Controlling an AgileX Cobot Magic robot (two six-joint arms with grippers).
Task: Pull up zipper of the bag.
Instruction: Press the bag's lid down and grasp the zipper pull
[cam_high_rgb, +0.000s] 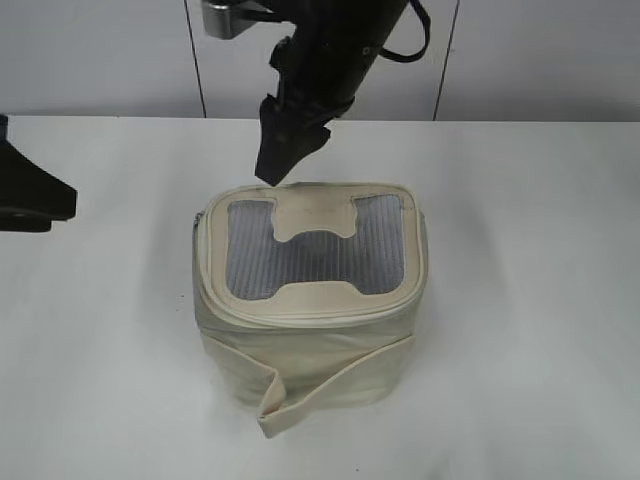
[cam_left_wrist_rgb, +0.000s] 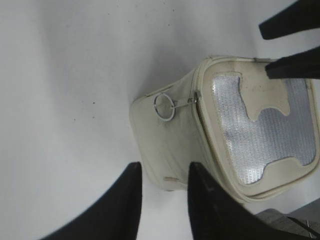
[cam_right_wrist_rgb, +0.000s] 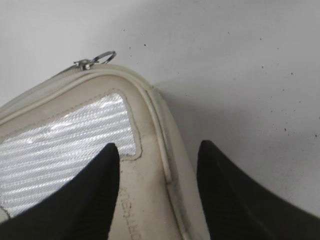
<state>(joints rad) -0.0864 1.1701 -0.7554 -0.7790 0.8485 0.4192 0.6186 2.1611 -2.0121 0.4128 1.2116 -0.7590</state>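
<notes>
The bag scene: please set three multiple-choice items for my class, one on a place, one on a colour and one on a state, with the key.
1. Where is the right gripper?
A. above the rear top edge of the bag
B. on the table in front of the bag
C. inside the bag

2. What colour is the mesh window?
A. red
B. grey
C. green

3. How is the left gripper?
A. shut on the strap
B. shut on a ring pull
C. open, holding nothing

Key:
1 A: the exterior view shows its fingertips over the bag's back edge.
2 B: the mesh looks grey in the exterior view.
3 C: its fingers stand apart, and the ring pull hangs free beyond them.
</notes>
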